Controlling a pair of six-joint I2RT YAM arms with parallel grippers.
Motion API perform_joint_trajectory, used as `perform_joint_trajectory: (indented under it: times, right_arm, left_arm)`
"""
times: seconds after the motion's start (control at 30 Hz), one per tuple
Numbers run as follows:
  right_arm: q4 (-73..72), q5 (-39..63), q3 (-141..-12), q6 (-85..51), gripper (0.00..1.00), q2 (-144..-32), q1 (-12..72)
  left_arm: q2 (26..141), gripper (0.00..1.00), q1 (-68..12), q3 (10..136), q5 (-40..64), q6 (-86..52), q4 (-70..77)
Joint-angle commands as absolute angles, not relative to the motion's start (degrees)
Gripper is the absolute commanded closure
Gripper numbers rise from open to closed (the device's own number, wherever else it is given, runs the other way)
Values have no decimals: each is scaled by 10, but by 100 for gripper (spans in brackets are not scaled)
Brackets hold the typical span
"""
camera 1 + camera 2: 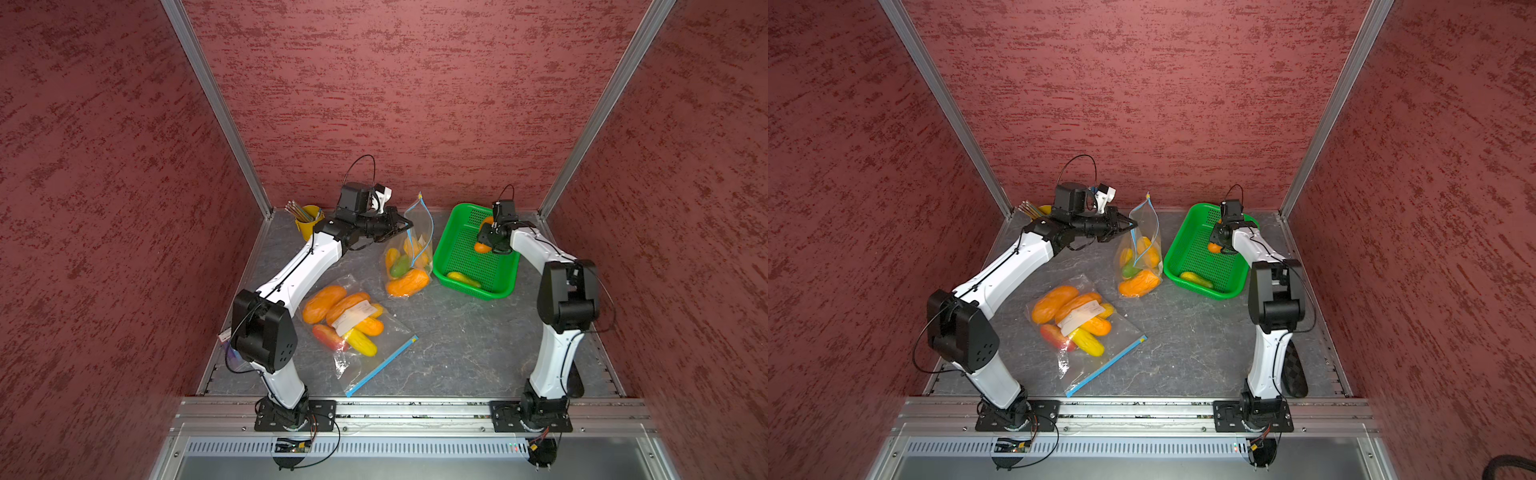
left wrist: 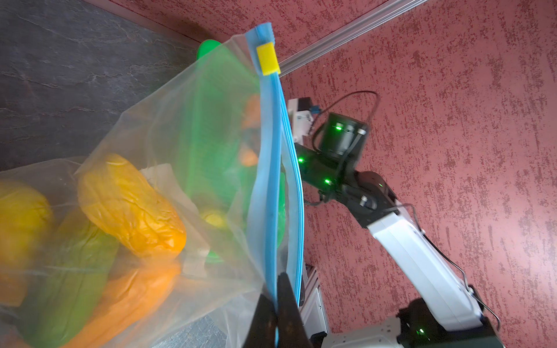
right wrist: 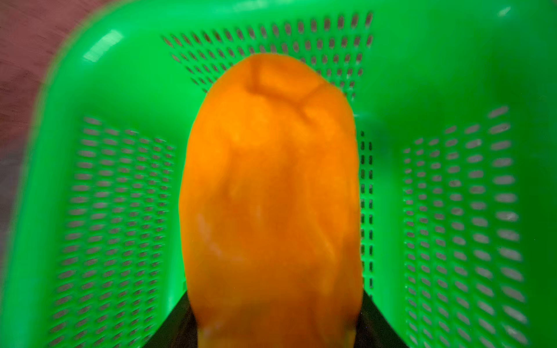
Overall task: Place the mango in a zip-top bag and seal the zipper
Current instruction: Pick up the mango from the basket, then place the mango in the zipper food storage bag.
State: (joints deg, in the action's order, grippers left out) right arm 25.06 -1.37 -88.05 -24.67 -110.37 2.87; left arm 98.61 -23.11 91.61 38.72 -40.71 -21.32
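top views, left gripper [image 1: 405, 226]: clenched on the blue zipper strip [image 1: 430, 224] of the upright bag [image 1: 409, 257], holding its top edge up above the table [image 1: 457, 345].
top views, upright bag: stands just beside the green basket [image 1: 459, 253]; several orange, yellow and green fruits sit in its bottom.
top views, right gripper [image 1: 492, 245]: down inside the green basket, over the orange mango [image 1: 481, 248]; the jaws are hidden by the wrist in both top views.
top views, other things: a yellow-green mango [image 1: 1196, 279] lies at the basket's near end; a flat bag [image 1: 1084, 324] full of fruit lies in front of the left arm, well apart from the basket; a yellow cup [image 1: 308, 220] of pencils stands in the far corner.
left wrist, left gripper [image 2: 276, 289]: the dark fingers [image 2: 289, 301] are pressed together on the zipper strip [image 2: 268, 180].
left wrist, zipper: the two blue tracks stand slightly apart along the middle; the yellow slider [image 2: 268, 58] sits at the far end.
left wrist, upright bag [image 2: 180, 135]: fruit shows blurred through the plastic.
right wrist, orange mango [image 3: 271, 195]: fills the middle of the view, inside the green basket [image 3: 120, 90]; blurred.
right wrist, right gripper [image 3: 274, 316]: grasping the orange mango, one dark finger against each side.
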Motion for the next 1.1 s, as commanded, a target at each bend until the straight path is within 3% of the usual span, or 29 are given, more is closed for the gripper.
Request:
perform_joint_trajectory:
  times: [0.0, 0.2, 0.37, 0.7, 0.8, 0.9, 1.07]
  right_arm:
    - [102, 80, -820, -298, 71, -986, 34]
    - [-240, 94, -623, -348, 74, -777, 140]
    - [-463, 53, -545, -308, 71, -745, 250]
    - [-496, 44, -610, -260, 69, -906, 307]
    - [-486, 37, -607, -266, 61, -918, 307]
    - [-480, 24, -594, -263, 42, -914, 306]
    - [-444, 15, -595, -246, 41, -907, 303]
  left_arm:
    - [983, 99, -233, 911, 395, -413, -179]
    - [985, 99, -235, 914, 395, -416, -180]
    - [978, 99, -235, 911, 392, -418, -184]
    - [961, 99, -234, 913, 393, -415, -200]
    - [956, 98, -231, 913, 393, -411, -206]
    - [956, 98, -227, 914, 396, -411, -210]
    - [954, 98, -223, 919, 399, -411, -211]
